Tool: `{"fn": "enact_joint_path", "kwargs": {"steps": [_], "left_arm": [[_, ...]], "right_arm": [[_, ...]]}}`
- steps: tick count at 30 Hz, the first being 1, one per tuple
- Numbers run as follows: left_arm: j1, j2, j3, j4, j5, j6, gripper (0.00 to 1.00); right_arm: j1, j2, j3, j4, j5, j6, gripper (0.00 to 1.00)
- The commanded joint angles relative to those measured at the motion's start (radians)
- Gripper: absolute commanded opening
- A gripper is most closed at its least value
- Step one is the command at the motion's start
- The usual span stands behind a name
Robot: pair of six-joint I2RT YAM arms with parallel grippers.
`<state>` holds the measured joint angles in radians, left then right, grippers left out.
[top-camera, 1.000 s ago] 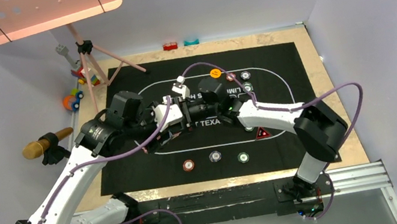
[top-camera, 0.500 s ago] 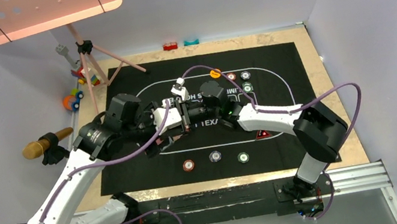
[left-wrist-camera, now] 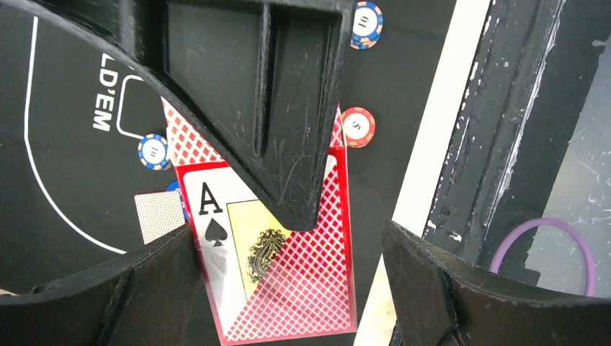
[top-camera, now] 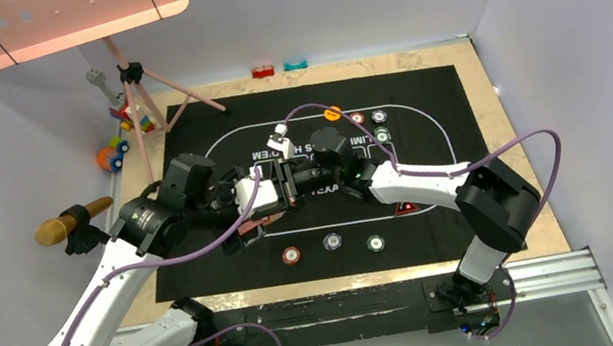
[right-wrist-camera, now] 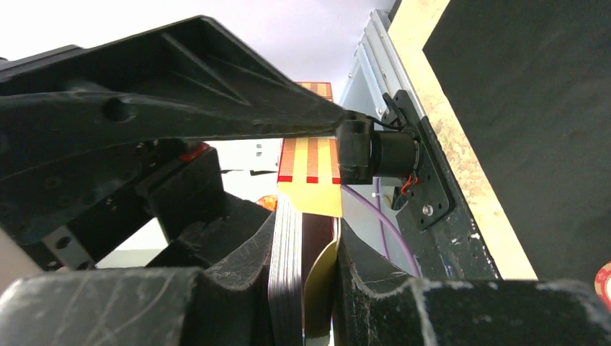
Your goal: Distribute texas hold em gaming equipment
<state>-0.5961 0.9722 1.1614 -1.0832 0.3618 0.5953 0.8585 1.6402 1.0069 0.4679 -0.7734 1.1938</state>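
The right gripper squeezes a stack of playing cards between its two black fingers, and the cards stand on edge. Just above them sits the other arm's black gripper. On the right lies a black mat on a tan board.

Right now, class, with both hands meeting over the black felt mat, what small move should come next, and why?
Probably draw the left hand back from the red-backed deck of playing cards. Its fingers stand wide apart on either side of the deck, while the right hand pinches the stack edge-on, so the handover looks done.
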Motion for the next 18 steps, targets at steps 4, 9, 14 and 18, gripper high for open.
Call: {"fn": "enact_joint_path", "kwargs": {"steps": [4, 9, 14, 18], "left_arm": [[0.004, -0.007, -0.03, 0.011, 0.005, 0.051, 0.86], [0.004, -0.002, -0.018, 0.042, -0.02, 0.037, 0.61], [0.004, -0.008, -0.021, 0.044, -0.007, 0.023, 0.34], [0.005, -0.017, -0.039, 0.04, 0.001, 0.012, 0.27]], "right_arm": [[0.004, -0.077, 0.0, 0.051, 0.003, -0.016, 0.04], [0.004, -0.073, -0.003, 0.049, 0.001, -0.016, 0.04], [0.001, -0.075, -0.012, 0.009, -0.011, -0.039, 0.13], [-0.012, -0.079, -0.014, -0.037, -0.018, -0.062, 0.4]]}}
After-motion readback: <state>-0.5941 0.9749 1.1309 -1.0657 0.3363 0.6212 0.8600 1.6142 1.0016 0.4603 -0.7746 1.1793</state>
